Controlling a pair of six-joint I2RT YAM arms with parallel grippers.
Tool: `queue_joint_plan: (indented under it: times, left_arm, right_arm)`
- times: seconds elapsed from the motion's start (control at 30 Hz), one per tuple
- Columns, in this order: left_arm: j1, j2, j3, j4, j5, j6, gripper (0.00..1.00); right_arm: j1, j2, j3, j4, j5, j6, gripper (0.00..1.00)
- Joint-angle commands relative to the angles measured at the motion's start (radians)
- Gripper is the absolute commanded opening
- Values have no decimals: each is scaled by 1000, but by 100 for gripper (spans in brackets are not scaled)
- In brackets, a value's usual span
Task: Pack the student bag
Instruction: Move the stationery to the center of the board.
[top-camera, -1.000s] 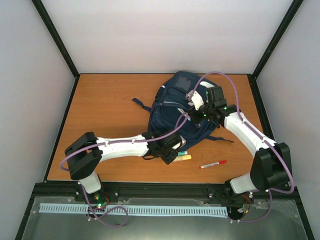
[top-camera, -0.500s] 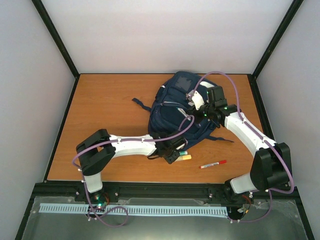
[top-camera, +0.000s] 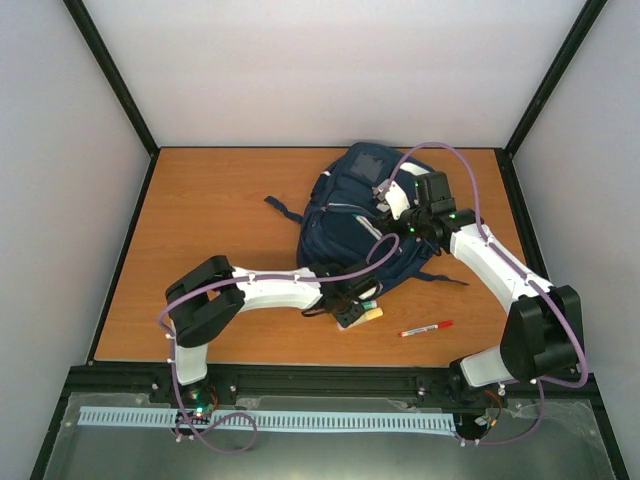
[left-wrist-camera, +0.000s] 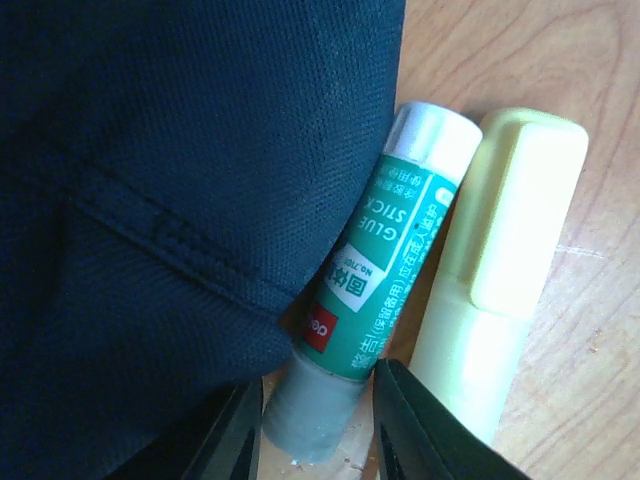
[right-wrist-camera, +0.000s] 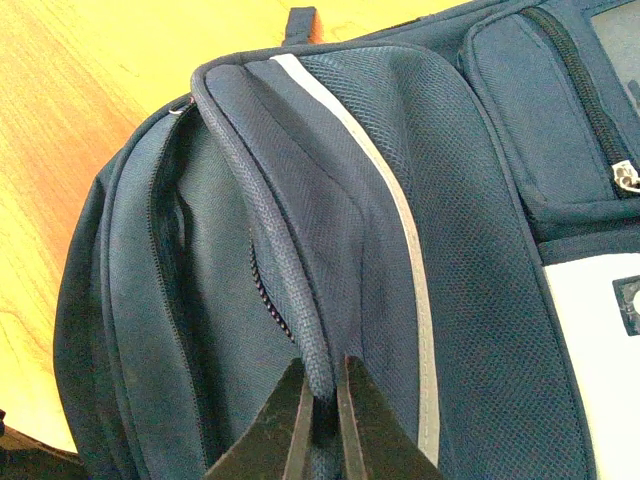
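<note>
— Where was the bag (top-camera: 345, 215)?

— Lying on the table (top-camera: 210, 230), toward the far right part of it, front pockets and white patch facing up. Its near edge came down to where the left gripper (top-camera: 352, 306) was working.

— And what did that gripper have?

— Nothing firmly. Its fingers stood partly apart, low over the wood, one on each side of the grey end of a glue stick (left-wrist-camera: 385, 270). The right finger sat against the stick; on the other side a thin dark gap showed, so it hadn't clamped.

— What lay around the stick?

— It was tucked right against the bag's fabric on one side, and a yellow highlighter (left-wrist-camera: 500, 270) lay touching it on the other, the two almost parallel. The stick's white cap pointed away from the wrist.

— The right gripper (right-wrist-camera: 320, 400)?

— Closed tight. It pinched a padded, piped ridge of the bag near the top, and beside that ridge an unzipped slit gaped, zipper teeth showing inside. A pale stripe ran along the panel next to it.

— Anything else on the table?

— A red pen (top-camera: 427, 328), lying apart to the right of the highlighter, near the front edge.
</note>
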Motion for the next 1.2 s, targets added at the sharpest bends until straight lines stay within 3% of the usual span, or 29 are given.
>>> queue_joint_plan:
  times: [0.0, 0.33, 0.73, 0.8, 0.93, 1.17]
  left_arm:
    - [-9, 19, 19, -43, 6, 25, 32]
    - [-9, -136, -124, -124, 8, -67, 22]
    - [-9, -332, -292, -309, -14, -269, 22]
    - [-9, -342, -302, -316, 15, -275, 24]
    - [-9, -317, -275, -327, 15, -273, 36]
    - [-9, -220, -200, -332, -29, -217, 39]
  right_arm:
    - [-21, 0, -8, 31, -7, -3, 3]
    - [-24, -2, -8, 30, -12, -1, 3]
    - [-28, -8, -8, 29, -13, 0, 3]
    - [-28, -10, -9, 30, -16, 1, 3]
    - [-29, -8, -8, 29, -18, 1, 3]
    - [-36, -15, -11, 29, -22, 3, 3]
